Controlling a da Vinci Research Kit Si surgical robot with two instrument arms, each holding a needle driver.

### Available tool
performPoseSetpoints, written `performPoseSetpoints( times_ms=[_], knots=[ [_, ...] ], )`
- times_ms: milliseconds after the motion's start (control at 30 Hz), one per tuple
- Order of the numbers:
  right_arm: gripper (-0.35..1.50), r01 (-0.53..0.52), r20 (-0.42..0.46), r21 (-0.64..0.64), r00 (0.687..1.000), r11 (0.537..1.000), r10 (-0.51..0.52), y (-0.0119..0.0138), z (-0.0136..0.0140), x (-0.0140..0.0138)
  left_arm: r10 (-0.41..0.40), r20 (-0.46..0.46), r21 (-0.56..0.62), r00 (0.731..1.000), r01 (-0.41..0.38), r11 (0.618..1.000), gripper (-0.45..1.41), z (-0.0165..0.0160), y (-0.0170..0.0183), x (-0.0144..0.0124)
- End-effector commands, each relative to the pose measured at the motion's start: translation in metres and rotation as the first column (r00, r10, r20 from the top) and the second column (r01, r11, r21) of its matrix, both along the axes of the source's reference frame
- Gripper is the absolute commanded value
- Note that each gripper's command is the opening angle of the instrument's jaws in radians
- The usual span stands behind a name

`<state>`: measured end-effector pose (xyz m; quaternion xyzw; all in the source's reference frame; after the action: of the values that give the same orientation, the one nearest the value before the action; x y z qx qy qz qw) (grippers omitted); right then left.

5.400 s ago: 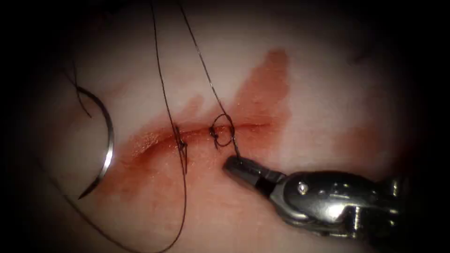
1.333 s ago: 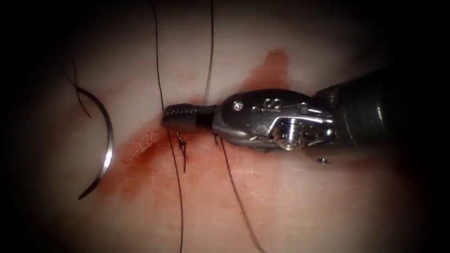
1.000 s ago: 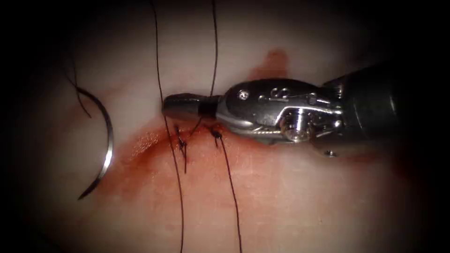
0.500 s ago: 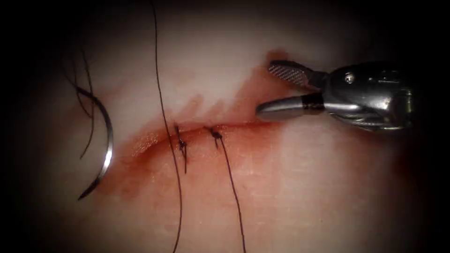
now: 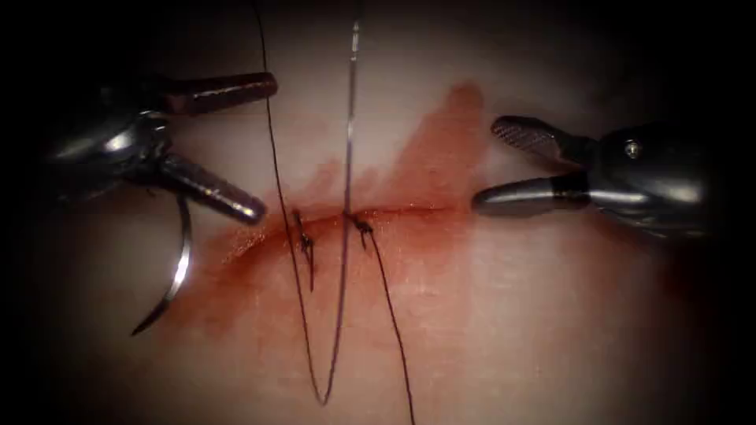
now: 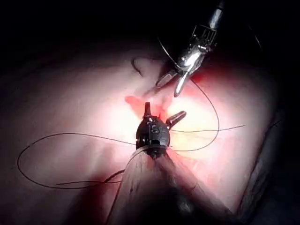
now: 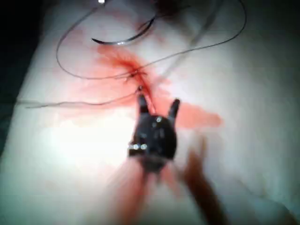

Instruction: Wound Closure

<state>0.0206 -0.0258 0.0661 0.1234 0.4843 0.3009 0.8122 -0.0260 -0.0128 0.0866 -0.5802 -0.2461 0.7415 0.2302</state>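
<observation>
A: Where is the needle (image 5: 179, 267)?

B: Lying free on the tissue (image 5: 512, 315), well left of the cut (image 5: 346, 216), its curve bowing rightward and its point low. Neither tool holds it, and it does not appear to be in the tissue. It also shows in the right wrist view (image 7: 124, 40).

A: And the cut itself?

B: It runs across the middle, with red fluid (image 5: 441, 149) spread around it. Two knots (image 5: 303, 240) sit on it side by side. Thread (image 5: 346, 142) comes down from above, crosses the cut just left of the left-hand knot, turns in a narrow loop below, and climbs again; another strand trails down from the right-hand knot.

A: The left pincer (image 5: 260, 145)?

B: Released, jaws spread wide, grasping nothing. It sits left of the cut, above the needle, its lower jaw tip near the cut's left end.

A: The right pincer (image 5: 484, 165)?

B: Also released and empty, off the right end of the cut, jaws pointing left. The left wrist view (image 6: 169, 86) shows it spread too.
</observation>
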Motion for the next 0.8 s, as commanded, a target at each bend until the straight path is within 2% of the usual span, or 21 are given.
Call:
performPoseSetpoints(
  times_ms=[33,67,100,133,167,233,267,300,367,500,800],
  knots=[
    [1.46,0.010,-0.005,-0.002,1.000,1.000,-0.010,-0.0008,0.0003,0.0005,0.018,0.014,-0.017,1.000,-0.018,1.000,0.57,0.0006,-0.0006,-0.0011],
    [1.46,0.009,-0.008,-0.003,1.000,1.000,-0.009,-0.0011,0.0001,0.0005,0.046,0.033,-0.027,0.998,-0.045,0.999,0.36,0.0006,-0.0012,-0.0025],
    [1.46,0.016,-0.006,-0.006,1.000,1.000,-0.017,-0.0015,-0.0001,0.0005,0.053,0.048,-0.032,0.997,-0.052,0.998,0.32,0.0007,-0.0014,-0.0038],
    [1.46,0.016,-0.006,-0.006,1.000,1.000,-0.017,-0.0015,-0.0001,0.0005,0.053,0.048,-0.032,0.997,-0.052,0.998,0.32,0.0007,-0.0014,-0.0038],
    [1.46,0.024,-0.005,-0.009,1.000,1.000,-0.025,-0.0020,-0.0004,0.0007,0.035,0.056,-0.089,0.998,-0.030,0.996,0.15,0.0010,-0.0016,-0.0052],
    [1.46,0.031,-0.010,-0.007,0.999,1.000,-0.031,-0.0025,-0.0007,0.0009,0.031,0.043,-0.183,0.999,-0.023,0.983,0.07,0.0018,-0.0021,-0.0060],
    [1.46,0.031,-0.010,-0.007,0.999,1.000,-0.031,-0.0025,-0.0007,0.0009,0.031,0.043,-0.183,0.999,-0.023,0.983,0.07,0.0018,-0.0021,-0.0060],
    [1.46,0.035,-0.012,-0.006,0.999,0.999,-0.035,-0.0027,-0.0009,0.0009,0.082,0.024,-0.308,0.996,-0.071,0.949,0.05,0.0029,-0.0031,-0.0067],
    [1.46,0.037,-0.014,-0.005,0.999,0.999,-0.037,-0.0029,-0.0010,0.0007,0.183,-0.014,-0.414,0.983,-0.172,0.894,0.12,0.0039,-0.0045,-0.0078],
    [1.46,0.038,-0.014,-0.006,0.999,0.999,-0.038,-0.0029,-0.0010,0.0004,0.270,-0.045,-0.463,0.962,-0.260,0.848,0.27,0.0040,-0.0059,-0.0088],
    [1.46,0.039,-0.015,-0.006,0.999,0.999,-0.039,-0.0029,-0.0009,0.0003,0.426,-0.087,-0.545,0.900,-0.401,0.737,0.36,0.0028,-0.0091,-0.0112]
  ],
)
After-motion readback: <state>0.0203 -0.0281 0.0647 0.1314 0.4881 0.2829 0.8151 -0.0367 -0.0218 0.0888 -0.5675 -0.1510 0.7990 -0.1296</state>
